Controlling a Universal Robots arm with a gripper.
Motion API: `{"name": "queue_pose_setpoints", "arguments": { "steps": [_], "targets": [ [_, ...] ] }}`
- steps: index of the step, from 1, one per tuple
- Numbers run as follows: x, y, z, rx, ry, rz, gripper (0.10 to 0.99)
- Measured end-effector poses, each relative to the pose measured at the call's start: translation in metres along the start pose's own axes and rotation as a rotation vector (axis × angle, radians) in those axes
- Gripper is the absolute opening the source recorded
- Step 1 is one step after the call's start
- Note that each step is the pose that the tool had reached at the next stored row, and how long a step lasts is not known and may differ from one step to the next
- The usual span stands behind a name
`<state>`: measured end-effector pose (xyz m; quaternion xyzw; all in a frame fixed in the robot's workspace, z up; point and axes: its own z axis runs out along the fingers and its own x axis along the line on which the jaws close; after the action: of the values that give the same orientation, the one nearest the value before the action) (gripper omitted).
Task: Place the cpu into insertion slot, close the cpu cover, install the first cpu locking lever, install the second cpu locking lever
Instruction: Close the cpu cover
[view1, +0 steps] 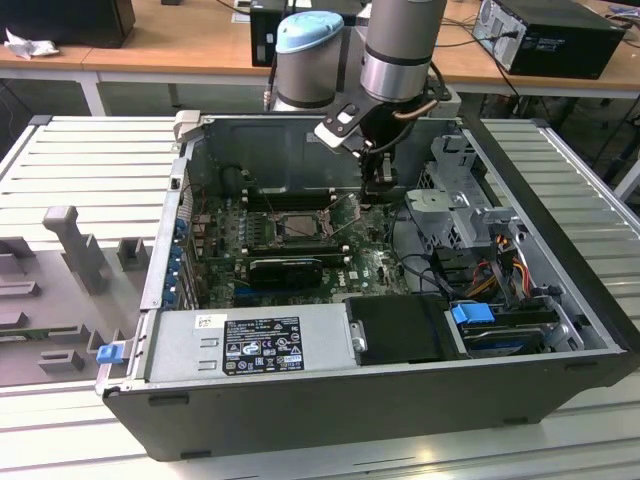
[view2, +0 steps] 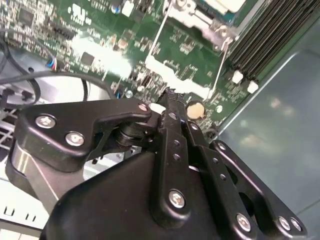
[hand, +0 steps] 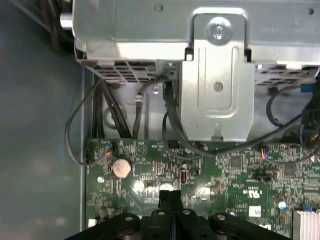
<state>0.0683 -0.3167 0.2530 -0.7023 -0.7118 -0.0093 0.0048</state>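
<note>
over the green motherboard, inside the open computer case, your gripper hung low with its two black fingers pressed together, and you could see nothing between them. it sat near the board's edge by the metal drive cage, just beside the insertion slot on the exterior view's right, not over it. the slot lay at the middle of the board, with the long black memory slots next to it. in the second wrist view you could see the silver cpu cover at the slot, and a pale flat patch by it that may have been the cpu, but you could not tell for sure. thin wire levers ran along the slot's sides and looked lifted, not hooked down. the cpu looked light, stiff and easy to hurt, so it wanted holding by its edges only. the cover looked like thin metal that would swing on its hinge. the levers looked springy, best pushed near their free ends.
</note>
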Motion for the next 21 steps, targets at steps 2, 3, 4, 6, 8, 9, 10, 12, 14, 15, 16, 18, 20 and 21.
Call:
{"name": "queue_pose_setpoints", "arguments": {
  "steps": [2, 3, 4, 6, 8, 9, 10, 12, 14, 15, 16, 18, 20, 21],
  "targets": [
    [0.0005, 0.0052, 0.0019, 0.0, 0.0001, -0.002, 0.106],
    [0.0005, 0.0061, 0.0028, 0.0, -0.0001, -0.002, 0.106],
    [0.0006, 0.0071, 0.0048, 0.001, 0.0, -0.002, 0.106],
    [0.0006, 0.0074, 0.0065, 0.032, 0.0006, -0.002, 0.106],
    [0.0006, 0.0074, 0.0063, 0.062, 0.0009, -0.002, 0.106],
    [0.0007, 0.0073, 0.0063, 0.066, 0.001, -0.002, 0.106],
    [0.0006, 0.0066, 0.0063, 0.066, 0.0011, -0.001, 0.106],
    [0.0007, 0.0039, 0.0064, 0.066, 0.0011, -0.002, 0.106],
    [0.0007, 0.0022, 0.0063, 0.066, 0.001, -0.002, 0.106],
    [0.0006, 0.0014, 0.0063, 0.066, 0.0011, -0.002, 0.106],
    [0.0007, 0.0012, 0.0063, 0.066, 0.001, -0.002, 0.106],
    [0.0008, -0.0009, 0.0063, 0.066, 0.001, -0.002, 0.106],
    [0.0008, -0.0045, 0.0063, 0.066, 0.001, -0.002, 0.106],
    [0.0009, -0.0076, 0.0063, 0.066, 0.0011, -0.002, 0.106]
  ]
}}
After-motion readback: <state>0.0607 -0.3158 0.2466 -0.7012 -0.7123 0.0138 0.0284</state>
